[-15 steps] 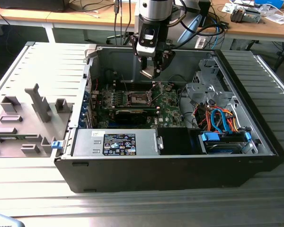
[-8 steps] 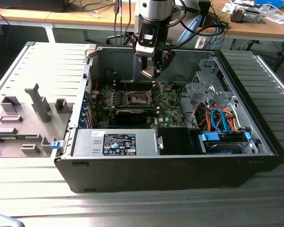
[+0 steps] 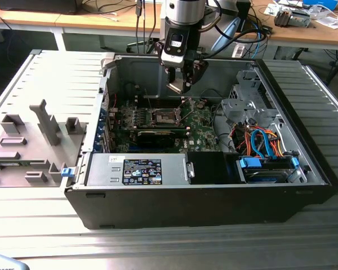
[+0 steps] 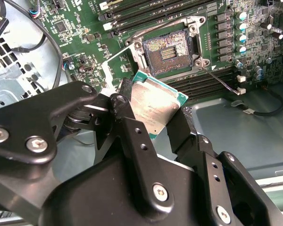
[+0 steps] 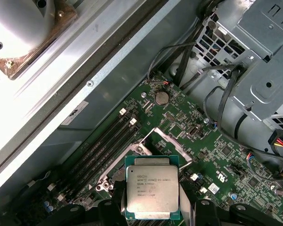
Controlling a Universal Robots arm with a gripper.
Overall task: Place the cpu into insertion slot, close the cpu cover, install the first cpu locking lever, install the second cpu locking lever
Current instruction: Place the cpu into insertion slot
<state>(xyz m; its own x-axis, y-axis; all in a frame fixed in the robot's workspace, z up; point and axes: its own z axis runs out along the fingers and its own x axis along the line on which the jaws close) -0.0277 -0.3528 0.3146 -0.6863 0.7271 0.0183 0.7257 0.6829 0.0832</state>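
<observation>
Silver-grey on its face and green at its edges, the cpu (image 5: pixel 152 190) is pinched by its two opposite sides between the black fingers (image 4: pixel 130 123) of your tool (image 4: pixel 151 112). You can see the grip in both wrist views, with the jaws pressed in against the chip and nothing else between them.

In the exterior view your tool (image 3: pixel 180 79) hangs inside the open computer case (image 3: pixel 186 208), above the green motherboard (image 3: pixel 201 127) and clear of it. The case lies on its side on the ribbed metal table (image 3: pixel 158 247).

The insertion slot (image 4: pixel 170 49) is uncovered, so you can see its dark centre and silvery rim. The cpu (image 4: pixel 153 106) is tilted in the second wrist view and is held in the air near the slot, not touching it. In the exterior view the insertion slot (image 3: pixel 160 116) lies below the tool and a little toward the exterior view's left.

The cpu cover (image 4: pixel 119 52) stands raised on the side of the slot nearest the chip. Green board shows through its square window.

In the first wrist view the chip's face is turned toward the camera and hides part of the socket frame behind it.
</observation>
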